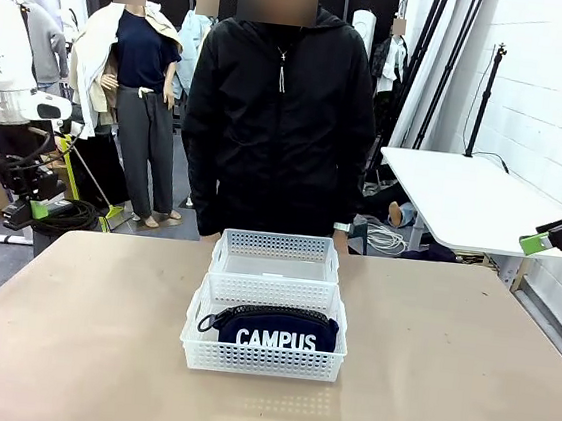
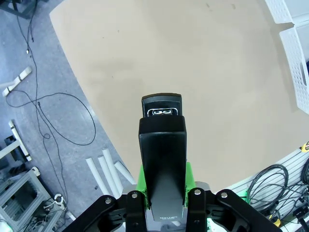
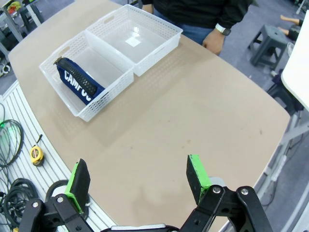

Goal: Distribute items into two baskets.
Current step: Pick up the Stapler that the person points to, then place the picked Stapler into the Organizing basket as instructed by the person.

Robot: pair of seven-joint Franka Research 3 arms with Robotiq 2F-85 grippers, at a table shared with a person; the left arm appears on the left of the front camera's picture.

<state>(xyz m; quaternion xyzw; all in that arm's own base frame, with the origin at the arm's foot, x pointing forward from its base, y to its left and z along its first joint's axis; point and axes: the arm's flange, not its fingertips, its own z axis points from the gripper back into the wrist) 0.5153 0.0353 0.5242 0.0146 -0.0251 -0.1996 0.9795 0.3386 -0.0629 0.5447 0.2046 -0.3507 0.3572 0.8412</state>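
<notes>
While the navy blue soft zip pouch (image 1: 278,331) lies in the near white lattice plastic basket (image 1: 261,358), the far matching basket (image 1: 275,255) touches it. Left fingers (image 2: 164,193) clamp the black handheld stapler (image 2: 162,154) beyond the tan desk's (image 1: 466,361) left edge; right fingers (image 3: 137,181) gape.

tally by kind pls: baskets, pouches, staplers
Baskets: 2, near basket and far basket
Pouches: 1, navy CAMPUS pouch, in the near basket
Staplers: 1, black stapler, held in the left gripper
Total: 4
</notes>
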